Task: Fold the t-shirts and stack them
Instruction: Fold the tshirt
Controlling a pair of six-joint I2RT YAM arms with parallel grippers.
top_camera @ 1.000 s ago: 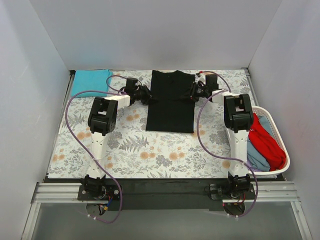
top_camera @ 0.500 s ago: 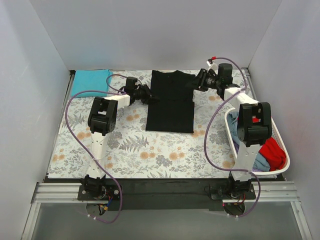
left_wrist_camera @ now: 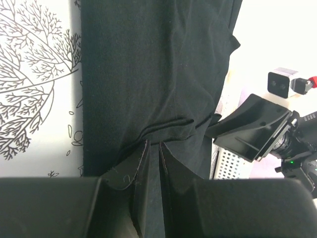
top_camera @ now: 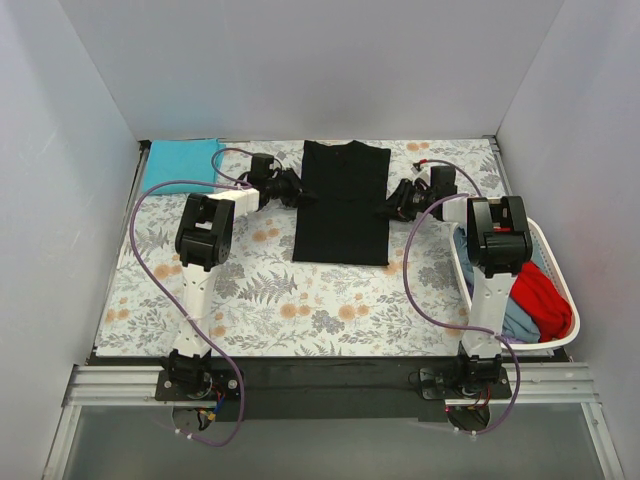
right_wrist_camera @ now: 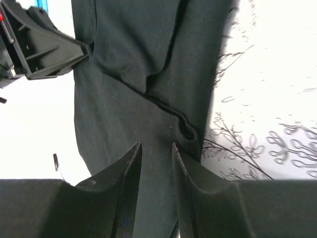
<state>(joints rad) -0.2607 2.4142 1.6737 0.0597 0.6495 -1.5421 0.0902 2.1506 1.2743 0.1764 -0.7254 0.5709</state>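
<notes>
**Black tee down flat, both arms at its edges**

Black t-shirt (top_camera: 343,205) lies in a long narrow panel at the far middle of the floral table covering (top_camera: 300,300), collar towards the back wall. The left gripper (top_camera: 297,190) is at its left edge, and the wrist view shows the fingers (left_wrist_camera: 141,163) pressed almost together with a small gap between them over the black cloth, nothing nipped yet. Over on the other side the right gripper (top_camera: 393,207) sits at the shirt's right edge. Its fingers (right_wrist_camera: 126,168) are parted by a narrow gap above the cloth, and nothing looks caught in them.

The teal t-shirt (top_camera: 180,163) waits folded in the far left corner. The red t-shirt (top_camera: 535,295) and the light-blue t-shirt (top_camera: 515,320) are heaped in the white basket (top_camera: 548,240).

Looks like a crosswise fold is being set up. To do it well, both sides need a firm bite and at matching height. Then both should lift together and level, carrying the edge over without dragging the panel askew.
</notes>
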